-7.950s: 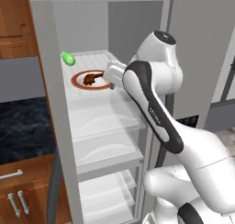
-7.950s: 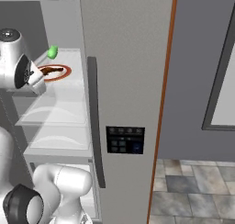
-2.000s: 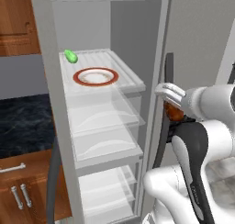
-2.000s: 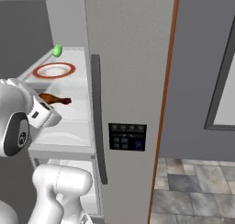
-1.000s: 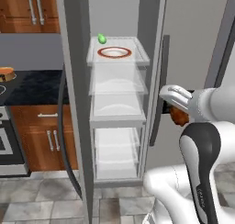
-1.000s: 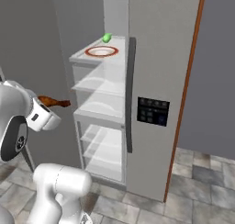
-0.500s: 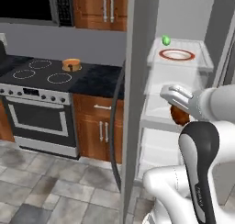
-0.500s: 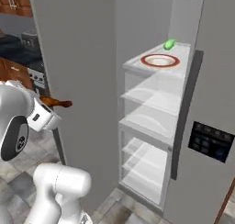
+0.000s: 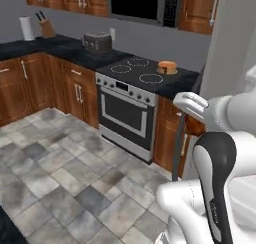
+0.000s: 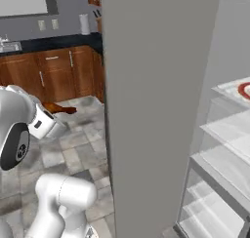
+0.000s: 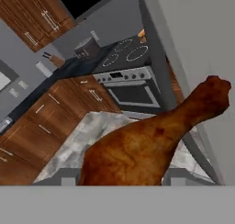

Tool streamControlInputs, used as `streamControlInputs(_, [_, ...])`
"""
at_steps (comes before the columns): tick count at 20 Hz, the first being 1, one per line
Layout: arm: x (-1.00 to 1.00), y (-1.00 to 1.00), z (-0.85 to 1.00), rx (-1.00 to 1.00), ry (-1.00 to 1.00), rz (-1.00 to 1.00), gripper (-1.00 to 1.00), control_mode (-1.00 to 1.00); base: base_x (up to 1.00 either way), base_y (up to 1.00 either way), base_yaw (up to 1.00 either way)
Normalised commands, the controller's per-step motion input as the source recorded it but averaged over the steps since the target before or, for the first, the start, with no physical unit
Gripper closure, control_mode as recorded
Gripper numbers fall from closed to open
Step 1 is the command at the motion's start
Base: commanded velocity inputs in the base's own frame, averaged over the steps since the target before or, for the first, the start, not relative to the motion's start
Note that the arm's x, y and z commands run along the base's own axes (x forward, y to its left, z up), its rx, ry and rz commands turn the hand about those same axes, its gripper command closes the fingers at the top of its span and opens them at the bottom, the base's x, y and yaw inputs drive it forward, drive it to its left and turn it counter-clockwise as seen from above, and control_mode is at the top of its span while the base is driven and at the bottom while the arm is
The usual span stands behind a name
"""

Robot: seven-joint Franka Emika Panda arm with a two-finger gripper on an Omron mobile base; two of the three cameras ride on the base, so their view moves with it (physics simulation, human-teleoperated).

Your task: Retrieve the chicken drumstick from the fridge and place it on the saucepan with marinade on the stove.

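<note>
- The base has swung away from the open fridge (image 10: 161,110): half a second ago its shelves and the red-rimmed plate (image 10: 244,90) sat at the right of the left base view; the stove (image 9: 142,75) and its oven front now hold the middle of that view, with the fridge's grey wall at the right edge.
- The gripper (image 9: 192,119) stays closed on the chicken drumstick (image 11: 151,142), which is off the plate and out of the fridge; in the hand view the meat bulks up from the bottom edge, its bone end pointing to the upper right against the fridge's side.
- In the right base view the drumstick juts as a brown sliver beyond the white wrist, over the tiled floor (image 9: 55,173).
- The saucepan (image 9: 167,67) stands on the stove near its back right corner, well apart from the gripper, with the cooktop's front edge and a run of wooden cabinets (image 9: 30,88) between and beside.
- Judged from this, retrieval is done and the carry is under way; the base likely needs to close on the stove before the arm can reach the pan.
- No brand, label or legible writing can be read; a dark control panel seen earlier on the fridge door is out of frame now.
</note>
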Motion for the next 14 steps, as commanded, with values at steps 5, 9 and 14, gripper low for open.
streamControlInputs(5, [0.00,0.00,0.00,0.00,0.00,0.00,1.00,1.00,-0.26,0.08,0.86])
streamControlInputs(9, [0.00,0.00,0.00,0.00,0.00,0.00,1.00,1.00,0.01,0.44,0.76])
streamControlInputs(14, [0.00,0.00,0.00,0.00,0.00,0.00,1.00,1.00,0.83,0.34,0.40])
